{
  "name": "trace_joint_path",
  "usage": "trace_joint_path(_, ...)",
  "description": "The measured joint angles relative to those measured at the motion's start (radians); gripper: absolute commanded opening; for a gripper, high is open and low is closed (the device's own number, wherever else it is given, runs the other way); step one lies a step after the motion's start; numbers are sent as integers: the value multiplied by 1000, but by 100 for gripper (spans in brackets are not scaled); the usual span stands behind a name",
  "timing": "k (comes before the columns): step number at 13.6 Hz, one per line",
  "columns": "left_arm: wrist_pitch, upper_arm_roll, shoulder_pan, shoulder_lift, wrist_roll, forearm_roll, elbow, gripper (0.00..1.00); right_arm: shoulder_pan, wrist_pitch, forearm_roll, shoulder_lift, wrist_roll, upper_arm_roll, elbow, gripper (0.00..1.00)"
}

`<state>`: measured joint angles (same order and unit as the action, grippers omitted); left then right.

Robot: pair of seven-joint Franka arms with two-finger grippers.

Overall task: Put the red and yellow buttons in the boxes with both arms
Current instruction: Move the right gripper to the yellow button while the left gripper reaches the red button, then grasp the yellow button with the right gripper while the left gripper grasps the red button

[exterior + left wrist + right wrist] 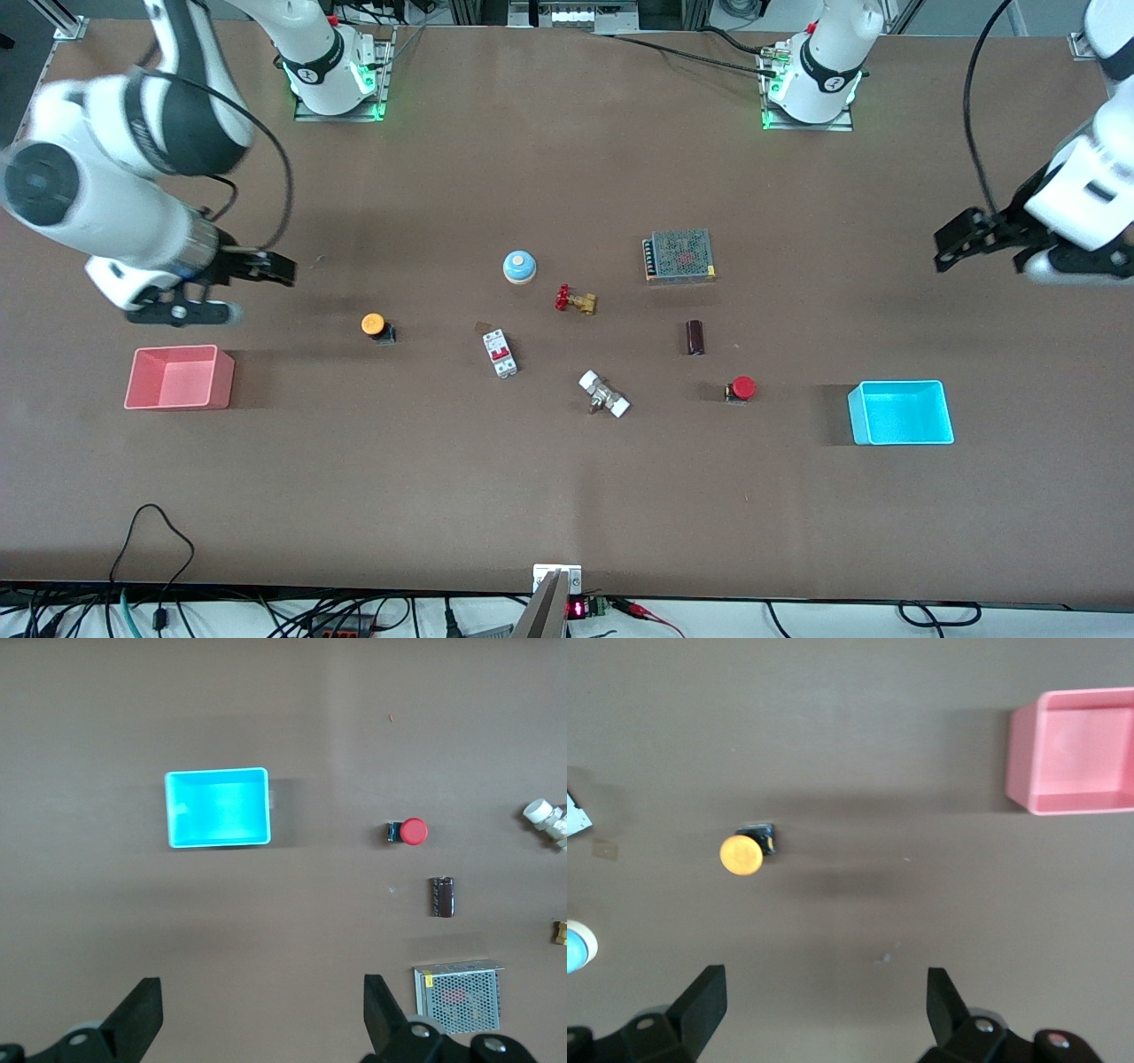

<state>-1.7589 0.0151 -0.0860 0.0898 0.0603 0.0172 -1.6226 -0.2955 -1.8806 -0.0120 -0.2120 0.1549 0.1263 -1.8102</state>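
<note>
Buttons sat ungrasped on the counter [567, 496], yellow button [373, 325] near the spread, empty right gripper [266, 266], red button [741, 387] well apart from the spread, empty left gripper [961, 237]; each must descend.

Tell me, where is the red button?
The red button sits on the table between the white-ended valve and the blue box, toward the left arm's end.

You have bare table all round the yellow button [373, 325], while the red button [741, 388] is hemmed only at its 11 o'clock by a dark cylinder [695, 338], with open table toward the blue box.
</note>
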Motion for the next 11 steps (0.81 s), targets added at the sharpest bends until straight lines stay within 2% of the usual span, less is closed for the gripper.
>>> trace_joint_path(6, -199, -7, -138, 232, 153, -1, 4, 100, -72, -181, -4, -156, 7, -13, -1, 100)
trace_joint_path(11, -375, -8, -199, 401, 252, -44, 7, 100, -82, -234, -5, -220, 7, -13, -12, 100)
